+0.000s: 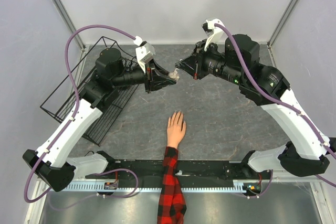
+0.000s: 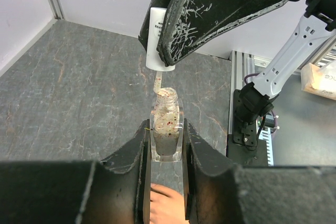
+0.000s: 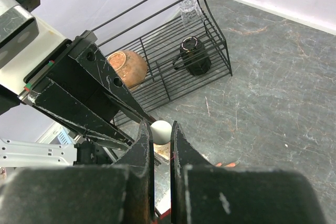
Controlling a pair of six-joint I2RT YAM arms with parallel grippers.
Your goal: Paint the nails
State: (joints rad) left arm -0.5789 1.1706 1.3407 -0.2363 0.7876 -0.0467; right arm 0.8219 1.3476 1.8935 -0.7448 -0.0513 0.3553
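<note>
The peach mannequin hand [image 1: 176, 128] lies palm down in a red-and-black plaid sleeve [image 1: 170, 187], fingers pointing away; its nails are too small to make out. My left gripper [image 1: 170, 78] [image 2: 165, 132] is shut on a clear glitter polish bottle [image 2: 167, 109], held upright in the air beyond the hand. My right gripper [image 1: 181, 66] [image 3: 161, 137] is shut on the white cap [image 2: 156, 40] [image 3: 161, 129]. The cap's brush [image 2: 157, 82] hangs just above the bottle's open neck. The hand's fingertips [image 2: 165, 208] show below the bottle.
A black wire rack [image 1: 79, 85] stands at the left and holds a brown bowl [image 3: 126, 66], a black cup [image 3: 194, 56] and a clear glass [image 3: 189, 6]. Metal rails [image 1: 210, 169] run along the near edge by the arm bases. White walls enclose the table.
</note>
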